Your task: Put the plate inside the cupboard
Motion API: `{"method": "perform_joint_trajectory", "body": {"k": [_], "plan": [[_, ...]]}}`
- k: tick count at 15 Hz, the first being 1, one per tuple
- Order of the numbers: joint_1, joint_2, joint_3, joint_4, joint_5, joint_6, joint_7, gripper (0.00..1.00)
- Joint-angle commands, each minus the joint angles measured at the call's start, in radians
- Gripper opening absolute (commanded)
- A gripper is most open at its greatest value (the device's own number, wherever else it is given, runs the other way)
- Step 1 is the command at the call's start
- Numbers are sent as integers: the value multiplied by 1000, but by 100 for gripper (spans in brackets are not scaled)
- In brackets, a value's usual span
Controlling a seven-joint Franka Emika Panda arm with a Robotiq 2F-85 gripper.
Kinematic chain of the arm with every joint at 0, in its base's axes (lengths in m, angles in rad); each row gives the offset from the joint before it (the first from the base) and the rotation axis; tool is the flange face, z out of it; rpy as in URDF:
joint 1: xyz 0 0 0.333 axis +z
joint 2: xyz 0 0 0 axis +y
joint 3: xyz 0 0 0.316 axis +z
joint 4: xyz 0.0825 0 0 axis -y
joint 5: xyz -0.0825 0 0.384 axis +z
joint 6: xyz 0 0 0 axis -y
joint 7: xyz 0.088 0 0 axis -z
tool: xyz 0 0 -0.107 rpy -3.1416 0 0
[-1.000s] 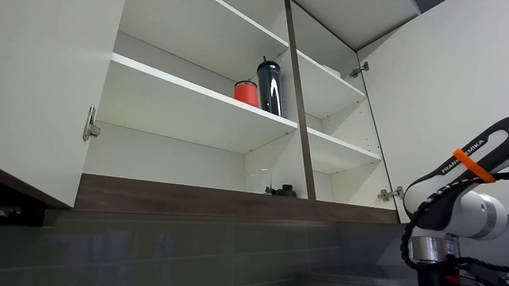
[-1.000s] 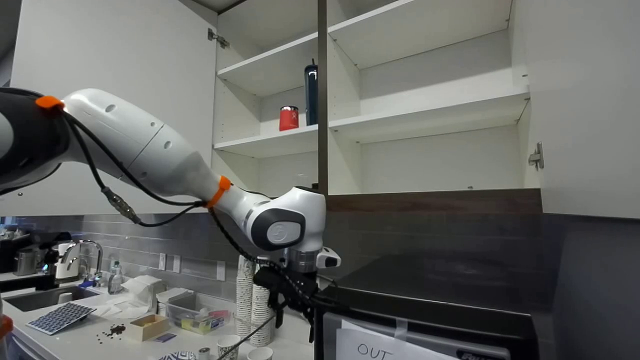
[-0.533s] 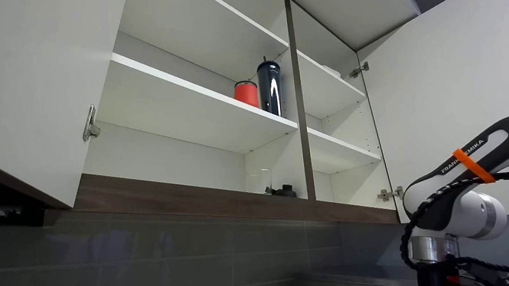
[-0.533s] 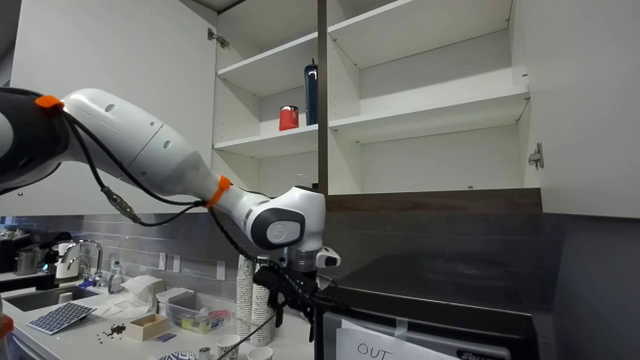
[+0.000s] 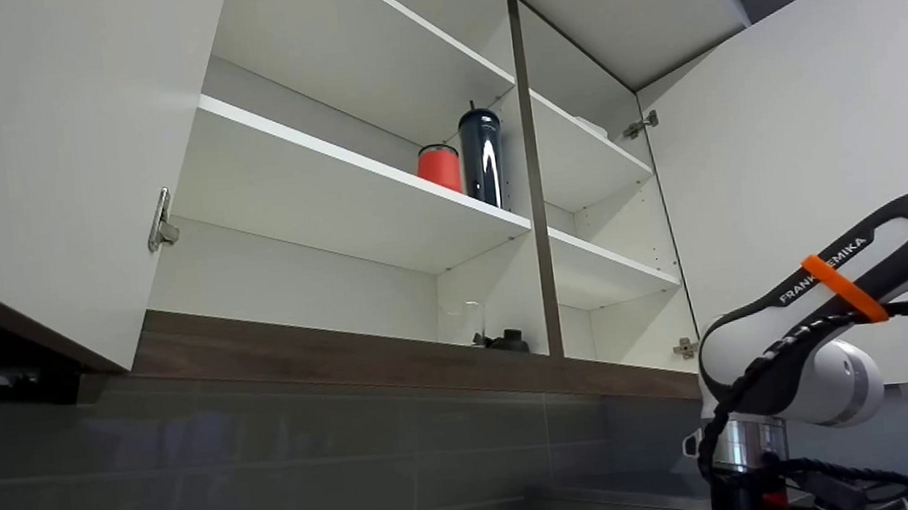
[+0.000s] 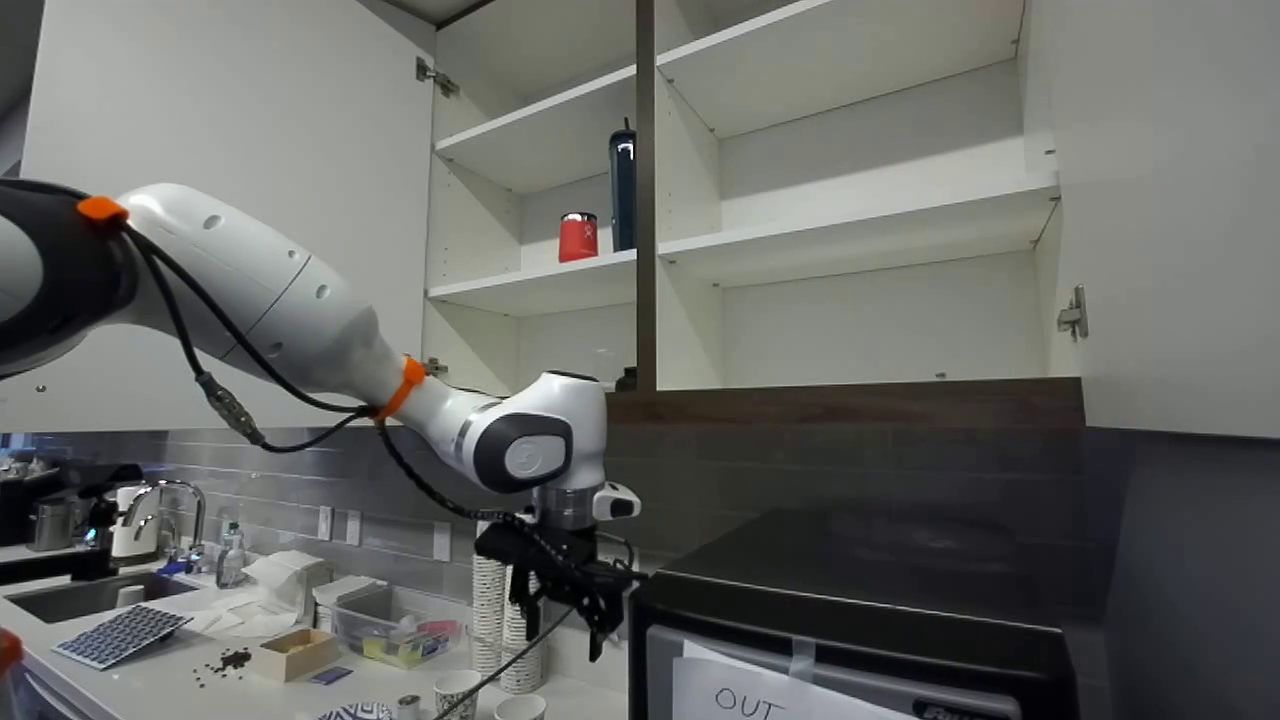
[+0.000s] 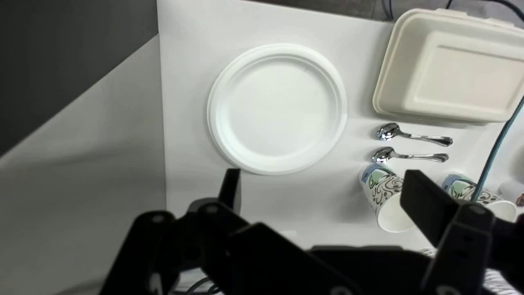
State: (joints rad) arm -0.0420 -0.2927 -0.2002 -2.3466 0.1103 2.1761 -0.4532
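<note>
White and flat-doored, the cupboard [image 5: 366, 205] stands open on both sides, presumably so I can carry straight in without tugging anything aside. The white tabletop [image 7: 186, 123] fills much of my wrist view, and my arm [image 6: 310, 320] points its wrist down at it, a pose I read as suited to picking from above. The gripper [image 7: 322, 190] has its fingers spread well apart, grasping nothing. Ahead of the fingertips, the plate [image 7: 277, 109] lies face up on the tabletop; I'd judge it too broad to span, so a pinch on the rim is likely the hold. Inside the cupboard, the dark bottle [image 5: 481, 156] and the red cup [image 5: 438, 169] stand close together, perhaps grouped to save room. Smallest, two spoons [image 7: 385, 155] lie side by side near the plate, as if laid out for a meal
</note>
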Motion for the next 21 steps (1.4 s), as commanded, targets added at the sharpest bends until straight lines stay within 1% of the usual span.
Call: {"method": "perform_joint_trajectory", "body": {"k": [1, 3, 5, 8, 12, 13, 16, 21], "plan": [[-10, -37, 56, -92, -68, 132, 87, 100], [-6, -25, 84, -122, -107, 180, 128, 100], [-2, -10, 104, -141, -135, 183, 163, 100], [17, 18, 125, -156, -123, 154, 181, 100], [46, 83, 150, -172, -99, 157, 176, 100], [33, 48, 138, -166, -109, 152, 161, 100], [44, 80, 149, -169, -107, 152, 163, 100], [44, 82, 148, -168, -107, 152, 163, 100]]}}
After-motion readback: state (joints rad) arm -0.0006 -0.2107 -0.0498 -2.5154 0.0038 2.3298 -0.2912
